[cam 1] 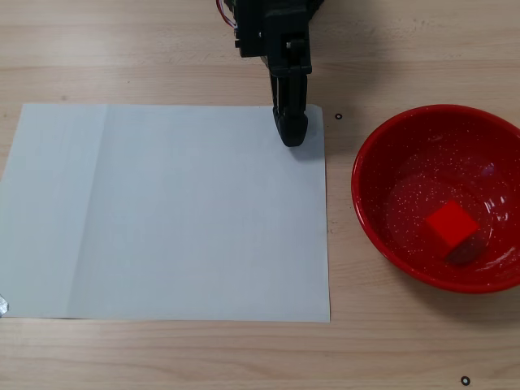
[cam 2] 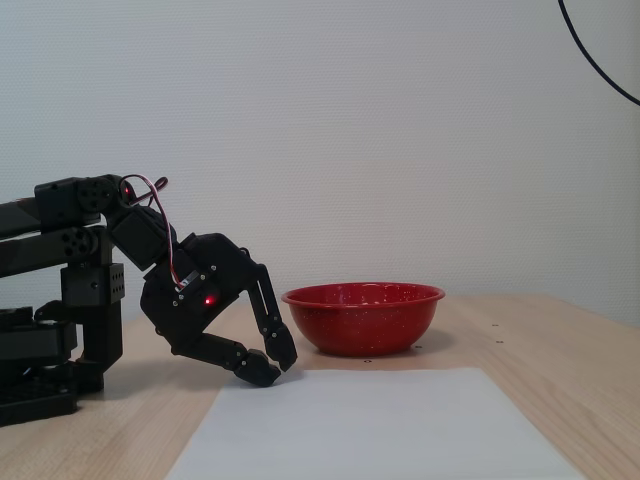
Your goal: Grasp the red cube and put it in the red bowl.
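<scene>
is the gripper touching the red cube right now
Apart. In a fixed view from above, the red cube lies inside the red bowl, while the gripper is over the paper sheet's corner, with bare table between them.

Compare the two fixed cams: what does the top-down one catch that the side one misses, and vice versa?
Only the top-down fixed view shows the red cube lying inside the red bowl, and the white paper sheet's full outline. Only the side fixed view shows the arm's folded links, a lit red LED, and the tool tips together just above the sheet. Both show bowl, sheet, tool and wooden table.
</scene>
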`<act>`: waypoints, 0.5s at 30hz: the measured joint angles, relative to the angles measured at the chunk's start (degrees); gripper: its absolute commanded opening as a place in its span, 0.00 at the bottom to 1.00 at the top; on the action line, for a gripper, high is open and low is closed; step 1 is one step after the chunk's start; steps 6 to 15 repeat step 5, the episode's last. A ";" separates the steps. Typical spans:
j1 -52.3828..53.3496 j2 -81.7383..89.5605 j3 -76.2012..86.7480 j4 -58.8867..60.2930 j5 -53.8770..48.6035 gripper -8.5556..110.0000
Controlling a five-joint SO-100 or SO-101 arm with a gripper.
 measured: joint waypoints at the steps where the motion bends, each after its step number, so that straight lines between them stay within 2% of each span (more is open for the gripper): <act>1: 0.00 0.00 0.00 0.00 0.00 0.07; 15: 0.00 0.00 0.00 0.00 0.00 0.07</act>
